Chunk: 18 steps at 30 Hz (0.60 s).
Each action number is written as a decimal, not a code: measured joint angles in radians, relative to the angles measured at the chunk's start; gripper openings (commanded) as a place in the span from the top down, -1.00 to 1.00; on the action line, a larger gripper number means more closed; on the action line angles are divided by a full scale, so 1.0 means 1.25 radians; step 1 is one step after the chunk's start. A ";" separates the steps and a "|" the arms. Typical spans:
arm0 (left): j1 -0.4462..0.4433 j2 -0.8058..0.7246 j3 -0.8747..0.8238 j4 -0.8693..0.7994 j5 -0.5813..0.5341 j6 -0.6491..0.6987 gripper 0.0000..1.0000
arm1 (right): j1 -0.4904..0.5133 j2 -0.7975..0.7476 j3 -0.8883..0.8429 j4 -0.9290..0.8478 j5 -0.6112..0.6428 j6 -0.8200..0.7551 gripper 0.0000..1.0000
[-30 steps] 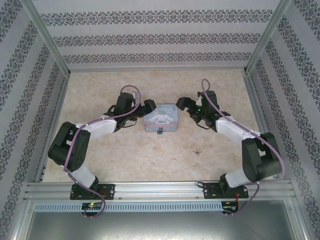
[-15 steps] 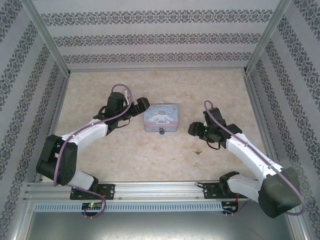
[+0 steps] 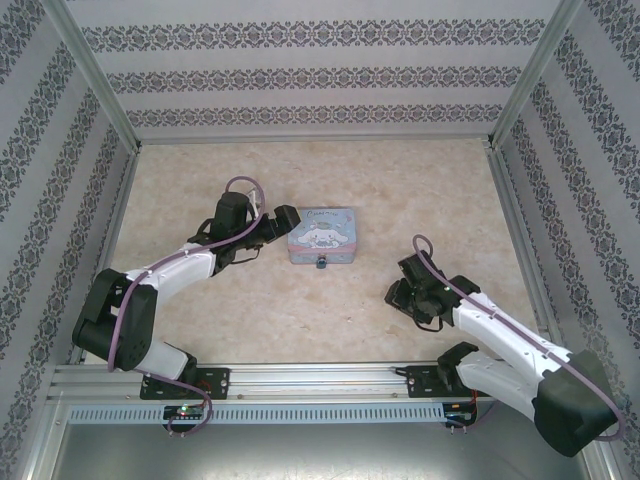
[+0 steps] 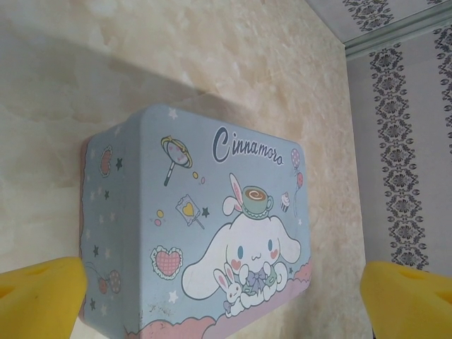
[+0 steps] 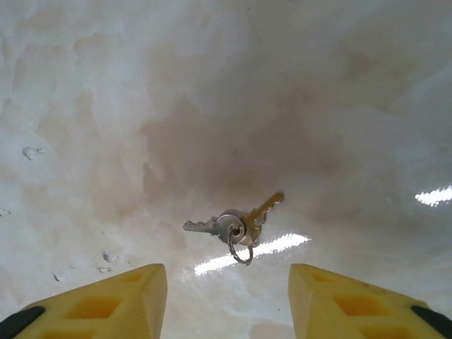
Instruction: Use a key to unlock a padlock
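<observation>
Down on bench [image 5: 339, 85] by rt arm: find key bunch [image 5: 236, 226] lying flat just ahead of rt end effector [image 5: 226, 300], fingers apart, nothing gripped yet. Step in hand, prob.: pick up keys. Note two keys on one ring, silvery one pointing left, brassy one up-right in wrist view; no telling the right one from here. Move fwd to bring bunch between fingers, drop tips almost onto bench, then close on a key's head or ring hub, not blade, leaving blade free for keyhole. Go slow: thin metal on glossy bench, likely to skate or flip out of pinch. Lift a little & check grip before travelling. Farther back, see padlock [image 3: 322, 263] at near face of tin box [image 3: 322, 232], well apart from keys. Left end effector [image 4: 224, 296] just beside box's left side, spread wide, holding nothing; use it to steady box, maybe, w/o covering padlock.
</observation>
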 measured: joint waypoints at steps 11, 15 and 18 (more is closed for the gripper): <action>0.000 0.025 -0.005 0.029 0.013 -0.030 -0.99 | 0.000 0.053 0.023 -0.012 0.021 0.214 0.11; 0.000 0.043 -0.005 0.043 0.022 -0.043 -0.99 | 0.000 0.122 0.051 -0.015 0.021 0.242 0.09; 0.000 0.047 -0.005 0.050 0.029 -0.050 -0.99 | 0.000 0.172 0.082 -0.018 0.020 0.247 0.08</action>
